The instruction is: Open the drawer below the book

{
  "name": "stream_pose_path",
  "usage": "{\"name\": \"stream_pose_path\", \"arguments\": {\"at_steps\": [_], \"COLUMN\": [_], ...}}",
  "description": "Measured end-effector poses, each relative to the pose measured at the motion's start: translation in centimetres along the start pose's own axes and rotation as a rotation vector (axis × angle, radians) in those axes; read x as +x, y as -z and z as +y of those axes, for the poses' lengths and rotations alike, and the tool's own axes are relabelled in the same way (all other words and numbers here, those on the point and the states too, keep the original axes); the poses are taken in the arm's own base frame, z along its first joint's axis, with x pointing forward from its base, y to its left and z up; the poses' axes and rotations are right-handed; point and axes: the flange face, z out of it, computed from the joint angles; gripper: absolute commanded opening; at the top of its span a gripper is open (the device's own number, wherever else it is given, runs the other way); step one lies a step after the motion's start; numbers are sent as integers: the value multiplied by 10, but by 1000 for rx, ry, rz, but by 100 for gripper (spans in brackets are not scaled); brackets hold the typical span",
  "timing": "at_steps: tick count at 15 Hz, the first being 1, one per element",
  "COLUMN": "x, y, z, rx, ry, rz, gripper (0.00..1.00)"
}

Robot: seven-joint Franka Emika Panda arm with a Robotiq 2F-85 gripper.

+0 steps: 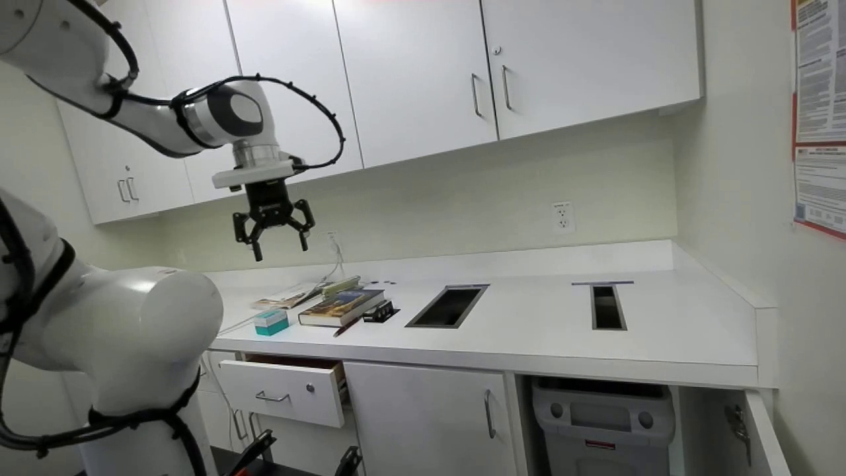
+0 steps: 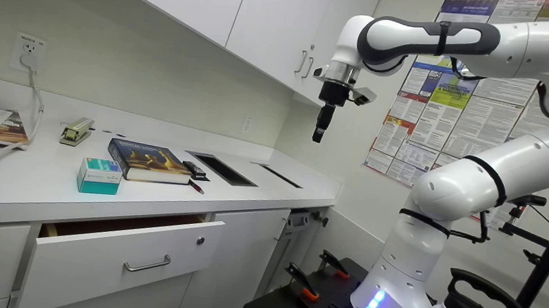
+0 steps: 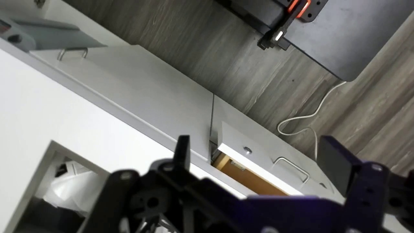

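Observation:
The white-fronted drawer [image 1: 281, 391] is pulled partly open below the counter. In an exterior view the drawer [image 2: 119, 264] shows its silver bar handle [image 2: 147, 265] and a dark gap behind the front. In the wrist view the drawer [image 3: 260, 158] shows its brown inside. The dark book [image 1: 344, 307] lies flat on the counter above the drawer; the book [image 2: 151, 161] also shows in an exterior view but not in the wrist view. My gripper [image 1: 281, 250] is open and empty, high above the counter and apart from drawer and book. Its fingers [image 3: 258, 155] are wide apart in the wrist view.
A teal and white box [image 2: 99, 177], a stapler [image 2: 76, 131] and a pen [image 2: 196, 186] lie near the book. The counter has two rectangular cutouts, one here [image 1: 449, 307]. Wall cabinets [image 1: 416, 73] hang above. A cabinet door [image 1: 767, 436] stands open at the counter's end.

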Motion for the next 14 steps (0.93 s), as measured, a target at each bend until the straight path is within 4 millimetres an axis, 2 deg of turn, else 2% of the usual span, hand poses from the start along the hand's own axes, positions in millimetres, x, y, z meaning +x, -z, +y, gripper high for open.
{"name": "stream_pose_path", "arguments": {"at_steps": [3,5,6,8,14], "x": [20,25,24,24,24], "y": [-17,-26,-29,-31,-31], "z": [-68,-109,-123,-132,-130], "rx": [-69,-103,-112,-116,-122], "ry": [185,299,339,364,360], "rz": [15,22,21,20,18], "gripper": [100,100,100,100,100]}}
